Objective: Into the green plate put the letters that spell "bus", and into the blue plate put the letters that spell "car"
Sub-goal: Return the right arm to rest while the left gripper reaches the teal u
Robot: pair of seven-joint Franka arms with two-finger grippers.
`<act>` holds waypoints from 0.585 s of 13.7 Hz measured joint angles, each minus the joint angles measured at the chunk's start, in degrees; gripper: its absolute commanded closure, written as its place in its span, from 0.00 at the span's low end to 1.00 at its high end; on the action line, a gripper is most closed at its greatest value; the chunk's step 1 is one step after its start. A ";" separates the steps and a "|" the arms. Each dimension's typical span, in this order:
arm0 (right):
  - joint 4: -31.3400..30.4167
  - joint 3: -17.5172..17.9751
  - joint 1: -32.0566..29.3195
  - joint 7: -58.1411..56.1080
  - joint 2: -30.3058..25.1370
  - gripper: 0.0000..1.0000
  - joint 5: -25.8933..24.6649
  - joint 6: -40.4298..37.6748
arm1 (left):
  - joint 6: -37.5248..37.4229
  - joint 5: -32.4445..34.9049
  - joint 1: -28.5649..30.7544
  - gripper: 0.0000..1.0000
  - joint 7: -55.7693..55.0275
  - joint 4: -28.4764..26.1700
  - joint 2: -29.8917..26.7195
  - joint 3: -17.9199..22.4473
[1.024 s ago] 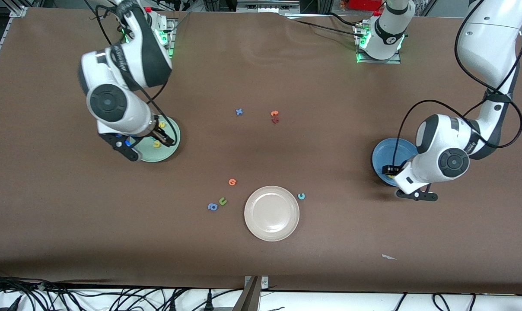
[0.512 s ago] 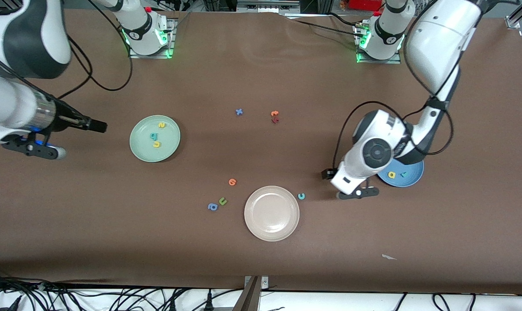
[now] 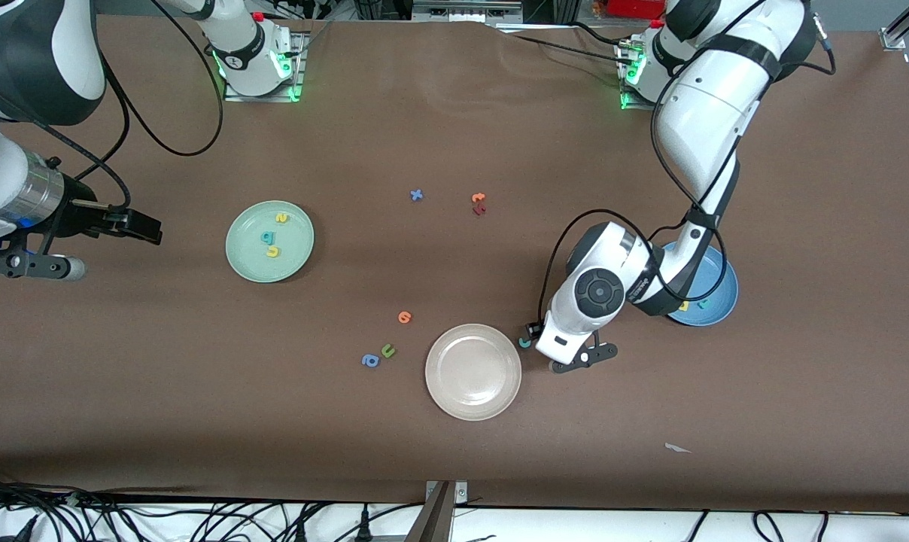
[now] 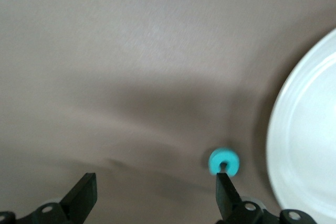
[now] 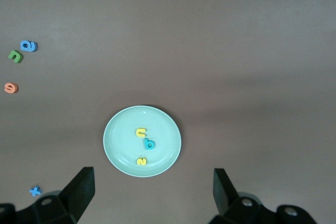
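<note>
The green plate (image 3: 238, 256) (image 5: 113, 141) holds a teal "b" (image 3: 267, 237) (image 5: 150, 144), a yellow "u" (image 3: 273, 251) (image 5: 140, 132) and a yellow "s" (image 3: 280, 218) (image 5: 141, 161). The blue plate (image 3: 728, 295), partly hidden by the left arm, holds a yellow "a" (image 3: 683, 306) and a teal "r" (image 3: 701, 303). A teal "c" (image 3: 524, 342) (image 4: 224, 161) lies on the table beside the cream plate. My left gripper (image 3: 536, 331) (image 4: 155, 198) hangs open low over it, one fingertip at the letter. My right gripper (image 3: 140, 224) (image 5: 152, 192) stands open and empty over the right arm's end of the table.
A cream-white plate (image 3: 472, 371) (image 4: 310, 145) sits near the front camera. An orange letter (image 3: 404, 317), an olive "u" (image 3: 387, 350) and a blue "a" (image 3: 369, 360) lie beside it. A blue "x" (image 3: 417, 195), an orange letter (image 3: 478, 198) and a dark red one (image 3: 479, 210) lie mid-table.
The left arm left the blue plate and swung over to the teal "c". The right arm pulled away from the green plate toward its end of the table.
</note>
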 measured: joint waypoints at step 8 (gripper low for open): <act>-6.44 23.91 -24.55 -0.45 -9.59 0.00 -0.75 0.18 | 0.00 0.00 -2.26 0.00 -4.09 4.19 3.49 0.40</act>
